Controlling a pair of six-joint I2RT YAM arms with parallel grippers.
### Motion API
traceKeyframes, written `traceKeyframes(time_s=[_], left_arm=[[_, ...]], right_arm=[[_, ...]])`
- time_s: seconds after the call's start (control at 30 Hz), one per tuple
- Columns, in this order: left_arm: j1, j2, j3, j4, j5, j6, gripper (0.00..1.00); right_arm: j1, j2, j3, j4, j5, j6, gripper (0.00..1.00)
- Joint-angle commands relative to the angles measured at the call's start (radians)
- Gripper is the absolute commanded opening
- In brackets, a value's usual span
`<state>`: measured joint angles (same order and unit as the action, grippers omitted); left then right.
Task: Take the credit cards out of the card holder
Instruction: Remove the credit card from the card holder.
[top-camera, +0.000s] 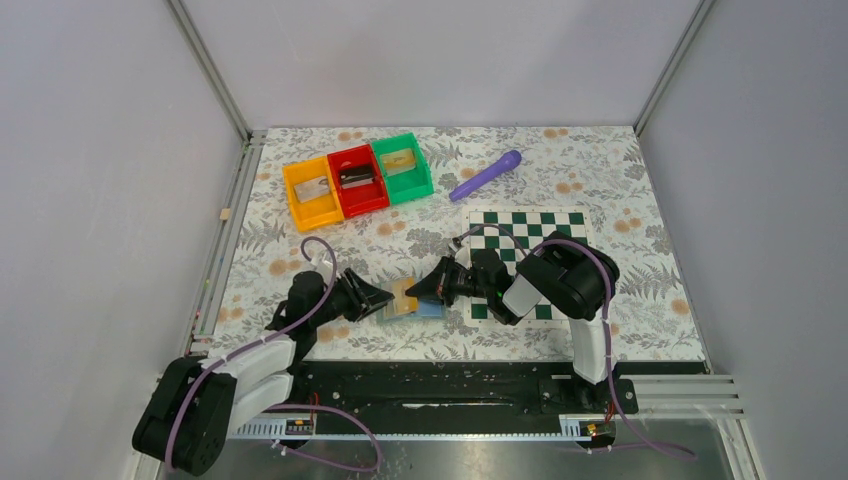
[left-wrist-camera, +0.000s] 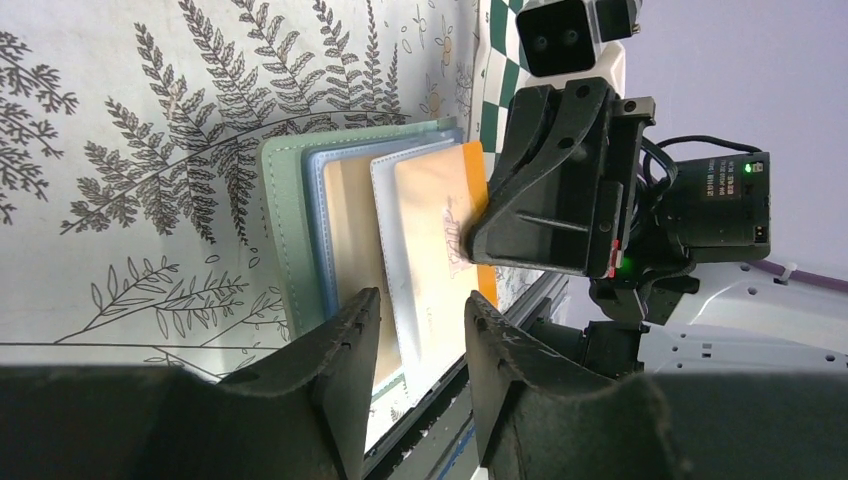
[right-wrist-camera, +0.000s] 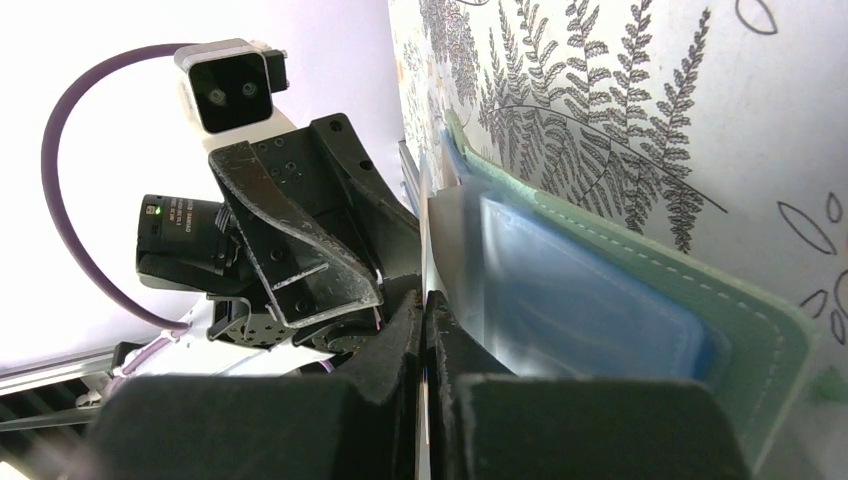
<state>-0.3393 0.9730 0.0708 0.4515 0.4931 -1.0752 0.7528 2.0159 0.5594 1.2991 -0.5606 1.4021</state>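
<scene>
While our right fingers (left-wrist-camera: 550, 200) are pinching the thin, stiff, likely slippery tan card (left-wrist-camera: 430, 230) by its edge, our left fingers (left-wrist-camera: 345, 345) are straddling, open, the soft teal-edged bi-fold card holder (left-wrist-camera: 285, 230).

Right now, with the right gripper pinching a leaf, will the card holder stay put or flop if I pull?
The card holder looks thin and soft, its leaves fanned up, so it will probably lift and flop. The left gripper straddles the leaves open, so little restrains them.
</scene>
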Motion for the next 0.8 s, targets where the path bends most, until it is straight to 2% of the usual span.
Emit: traceKeyframes(time_s=[0.0,0.2,0.43,0.53,0.6,0.7,0.77], left_arm=[[-0.005,0.027,-0.003,0.095,-0.001,-0.003,0.37],[-0.007,0.048,-0.002,0.112,-0.003,-0.005,0.36],[-0.007,0.075,0.000,0.134,0.000,-0.019,0.18],[-0.008,0.079,0.000,0.134,0.001,-0.022,0.07],[-0.008,0.079,0.001,0.127,-0.004,-0.023,0.00],[-0.008,0.078,0.006,0.107,-0.009,-0.020,0.00],[-0.008,0.077,0.009,0.092,-0.015,-0.017,0.00]], right_arm=[[0.014,0.008,0.020,0.080,-0.002,0.008,0.00],[0.013,0.010,0.019,0.084,-0.005,0.011,0.00],[0.013,0.020,0.020,0.085,-0.008,0.011,0.00],[0.013,0.023,0.017,0.088,-0.008,0.011,0.00],[0.014,0.023,0.014,0.086,-0.006,0.009,0.06],[0.011,0.025,0.008,0.086,-0.004,0.010,0.20],[0.009,0.026,0.000,0.087,0.001,0.009,0.24]])
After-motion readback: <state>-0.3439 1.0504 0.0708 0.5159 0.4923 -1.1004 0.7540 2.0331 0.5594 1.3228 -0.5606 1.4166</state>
